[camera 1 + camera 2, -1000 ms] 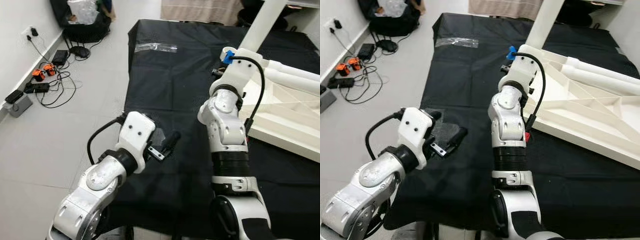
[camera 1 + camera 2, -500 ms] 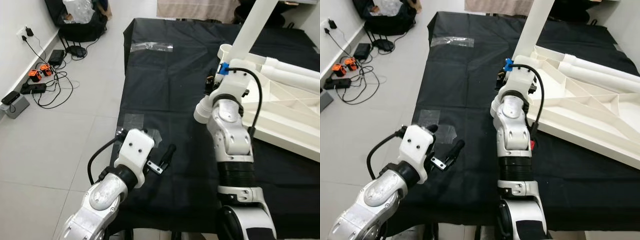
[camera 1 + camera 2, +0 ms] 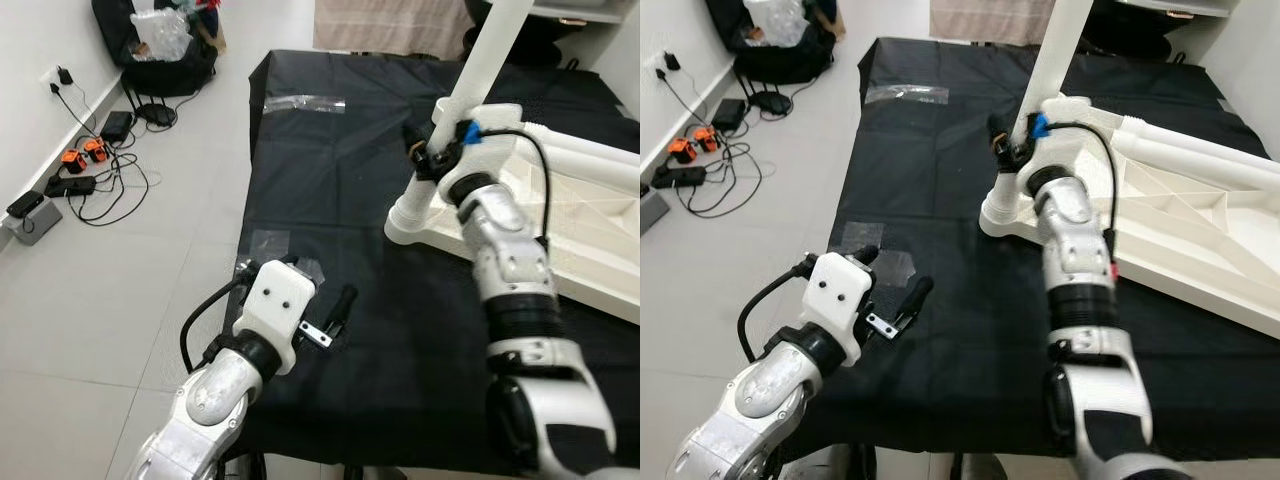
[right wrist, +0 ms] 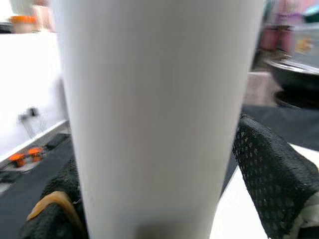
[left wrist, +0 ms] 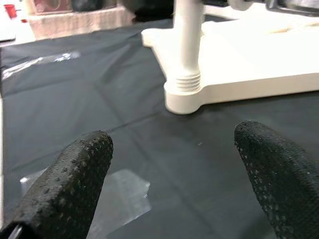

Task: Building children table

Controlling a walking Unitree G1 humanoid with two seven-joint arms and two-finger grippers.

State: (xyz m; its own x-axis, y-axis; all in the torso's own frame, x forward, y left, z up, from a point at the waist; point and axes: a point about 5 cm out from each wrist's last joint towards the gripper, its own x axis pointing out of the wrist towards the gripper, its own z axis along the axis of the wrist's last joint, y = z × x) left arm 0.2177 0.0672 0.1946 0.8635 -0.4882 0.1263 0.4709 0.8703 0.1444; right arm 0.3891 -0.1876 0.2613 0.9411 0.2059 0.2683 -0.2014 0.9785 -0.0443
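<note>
The right hand (image 3: pixel 1005 140) was clamped on the upright table leg (image 3: pixel 1052 55); away from it, the left hand (image 5: pixel 174 174) hung apart.

White table leg (image 3: pixel 487 62), white upturned table panel (image 3: pixel 575 215) with ribbed underside. Black cloth (image 3: pixel 350 190) over a table on pale grey tiled floor (image 3: pixel 120 260). Clear tape patches (image 3: pixel 305 99) glinting on the cloth. Silver arms; left claw (image 5: pixel 174 169) black, dotted grip texture on fingers (image 5: pixel 75 174). Right claw (image 4: pixel 159 149) black, same dotted pattern, yellowish bit near one pad. Blue clip (image 3: pixel 467 131) on right wrist. Orange plugs (image 3: pixel 82 155), black cables along white wall.
</note>
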